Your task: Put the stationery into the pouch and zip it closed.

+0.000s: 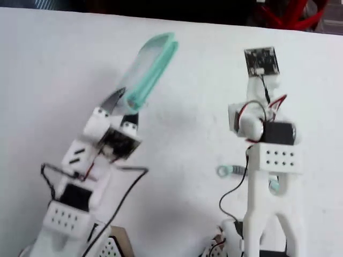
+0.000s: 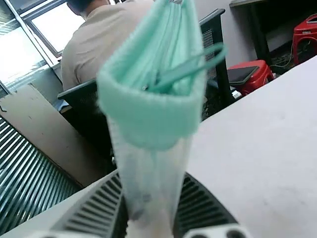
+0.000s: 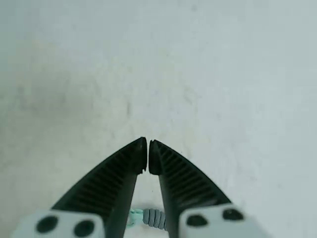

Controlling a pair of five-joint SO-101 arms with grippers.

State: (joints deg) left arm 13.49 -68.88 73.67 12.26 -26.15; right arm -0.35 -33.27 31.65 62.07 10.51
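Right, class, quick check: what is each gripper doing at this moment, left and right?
Left gripper: shut on the pouch, at its clear end.
Right gripper: shut, tips together, nothing between the tips.

Left arm (image 1: 80, 166): stretched on a slant away from its base, wrist tilted upward.
Left end effector (image 1: 122, 103): fingers clamped on one end of the pouch (image 1: 149, 64).
Right arm (image 1: 270, 155): folded, wrist pointing down.
Right end effector (image 3: 148, 157): fingertips pressed together.
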